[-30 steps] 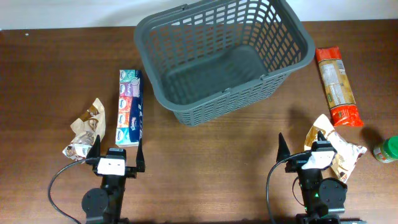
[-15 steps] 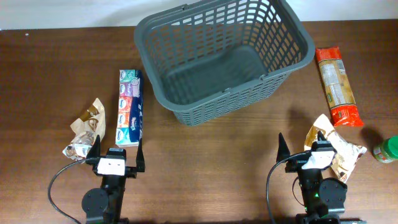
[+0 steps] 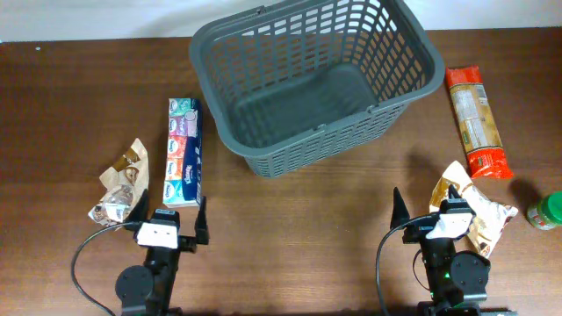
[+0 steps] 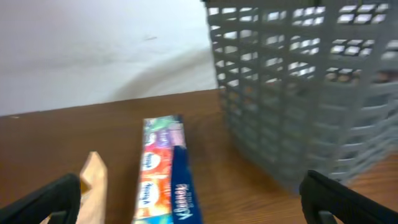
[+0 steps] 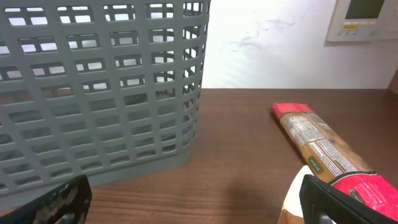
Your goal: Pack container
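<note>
At the far middle of the tabletop (image 3: 70,105), between two groups of goods: basket (image 3: 303,145), upright, mouth up, nothing inside. Probably set centrally for easy reach from either side. Long axis roughly left to right, turned a little, right end farther from the arms than left end. One long latticed wall facing the arms and filling much of both wrist views.

To the left of the basket, near but apart: pack of tissues (image 3: 183,151), lying flat, long axis running away from the arms, directly ahead of the left arm (image 3: 151,254). Farther left, just beside the pack: crumpled snack wrapper (image 3: 118,184).

To the right: long red-and-orange packet (image 3: 476,121), also lengthwise away from the arms. Crumpled bag (image 3: 481,215) right beside the right arm (image 3: 450,259), contact not clear. Jar with green lid (image 3: 544,211) at the edge of the overhead view. Goods apparently split into two groups, one per arm.

Jaws of the left arm wide apart, gripping nothing, well above the tabletop, aimed toward tissues and basket. Jaws of the right arm likewise spread and empty, aimed at the basket wall. Packing not yet begun.
</note>
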Controlling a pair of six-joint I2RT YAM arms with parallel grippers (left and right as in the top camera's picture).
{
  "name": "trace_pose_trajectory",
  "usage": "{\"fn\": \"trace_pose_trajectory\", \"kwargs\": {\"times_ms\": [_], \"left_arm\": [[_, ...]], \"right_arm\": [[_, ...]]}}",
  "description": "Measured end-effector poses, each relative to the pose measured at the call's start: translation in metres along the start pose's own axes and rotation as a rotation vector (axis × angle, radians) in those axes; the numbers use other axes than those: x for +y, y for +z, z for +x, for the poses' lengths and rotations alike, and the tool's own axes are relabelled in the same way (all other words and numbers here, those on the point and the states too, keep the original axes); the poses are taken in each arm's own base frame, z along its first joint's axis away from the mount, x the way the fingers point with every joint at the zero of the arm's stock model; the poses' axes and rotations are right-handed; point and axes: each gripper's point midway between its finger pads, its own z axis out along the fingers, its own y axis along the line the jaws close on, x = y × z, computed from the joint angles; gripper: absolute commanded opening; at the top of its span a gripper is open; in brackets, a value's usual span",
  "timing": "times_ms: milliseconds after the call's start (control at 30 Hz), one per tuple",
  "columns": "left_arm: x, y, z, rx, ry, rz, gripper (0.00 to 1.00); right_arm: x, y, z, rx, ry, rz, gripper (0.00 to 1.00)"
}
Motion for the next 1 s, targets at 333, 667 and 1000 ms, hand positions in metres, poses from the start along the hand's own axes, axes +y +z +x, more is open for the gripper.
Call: {"fn": "trace_pose_trajectory", "kwargs": {"times_ms": [333, 667, 1000], "left_arm": [[-0.053, -0.009, -0.007, -0.003, -0.208, 0.317, 0.99], [-0.068, -0.015, -0.02, -0.045, -0.213, 0.415, 0.99], [-0.034, -0.006, -0.033, -0.109, -0.277, 0.222, 0.99]], "right_arm": [[0.0, 0.0, 0.0, 0.0, 0.0, 0.0, 0.99], [0.0, 0.0, 0.0, -0.002, 0.0, 0.0, 0.99], [0.001, -0.004, -0.044, -0.182, -0.002, -0.003, 0.99]]}}
